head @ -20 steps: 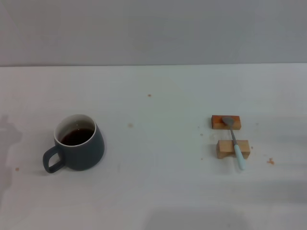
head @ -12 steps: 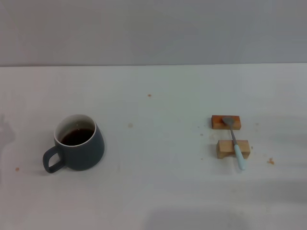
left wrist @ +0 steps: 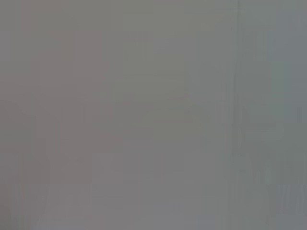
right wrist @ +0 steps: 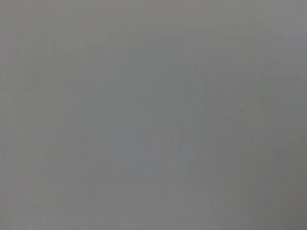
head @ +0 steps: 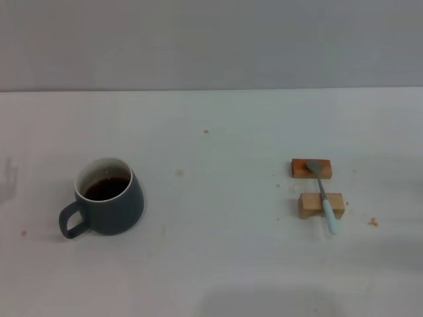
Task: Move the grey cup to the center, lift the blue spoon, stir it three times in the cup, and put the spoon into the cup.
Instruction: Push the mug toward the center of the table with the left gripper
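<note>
Looking down from the head view, the grey cup [head: 104, 196] stands on the table [head: 218, 264] at about 8 o'clock from the middle, handle toward 8 o'clock, so it must travel toward 3 o'clock, and I judge the left arm the nearer. Well apart at 3 o'clock, the blue spoon [head: 323, 194] bridges two wooden blocks [head: 316, 188], long axis running 12 to 6, handle nearest. Neither arm shows. Both wrist views give only blank grey, so neither set of jaws is in view.
</note>
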Tool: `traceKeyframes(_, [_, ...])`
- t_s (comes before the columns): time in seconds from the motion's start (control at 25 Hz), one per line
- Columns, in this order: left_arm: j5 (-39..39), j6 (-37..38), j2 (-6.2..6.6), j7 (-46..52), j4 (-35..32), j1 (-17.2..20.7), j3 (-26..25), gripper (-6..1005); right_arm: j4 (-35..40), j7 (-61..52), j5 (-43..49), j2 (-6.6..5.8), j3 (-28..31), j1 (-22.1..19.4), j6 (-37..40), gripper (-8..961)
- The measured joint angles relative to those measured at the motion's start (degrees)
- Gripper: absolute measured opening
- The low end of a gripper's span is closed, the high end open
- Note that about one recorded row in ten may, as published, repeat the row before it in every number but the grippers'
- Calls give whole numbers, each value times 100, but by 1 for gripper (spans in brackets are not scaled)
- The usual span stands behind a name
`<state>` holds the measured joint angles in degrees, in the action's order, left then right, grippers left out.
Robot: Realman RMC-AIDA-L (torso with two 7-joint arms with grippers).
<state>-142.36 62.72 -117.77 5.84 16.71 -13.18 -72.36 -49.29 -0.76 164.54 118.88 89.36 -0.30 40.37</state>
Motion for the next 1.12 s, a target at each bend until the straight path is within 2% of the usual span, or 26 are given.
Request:
traceKeyframes(0.16, [-1, -33, 0, -2, 2, 7, -82, 519, 26, 1, -38, 7, -29, -34, 316, 209])
traceKeyframes(0.32, [-13, -52, 1, -4, -31, 9, -174, 638, 54, -49, -136, 9, -16, 28, 118, 209])
traceKeyframes(0.44, [-38, -127, 12, -8, -46, 9, -177, 813, 44, -85, -147, 10, 17, 82, -124, 209])
traceKeyframes(0.72, [-131, -664, 91, -48, 25, -38, -157, 813, -3, -124, -102, -20, -18, 88, -134, 210])
traceKeyframes(0.92, [-215, -827, 81, -161, 131, 6, -190, 813, -52, -129, -113, 0, -17, 37, -101, 329])
traceKeyframes(1.12, [-215, -908, 93, -218, 170, 41, -198, 812, -119, -133, -120, 3, -69, 19, -148, 404])
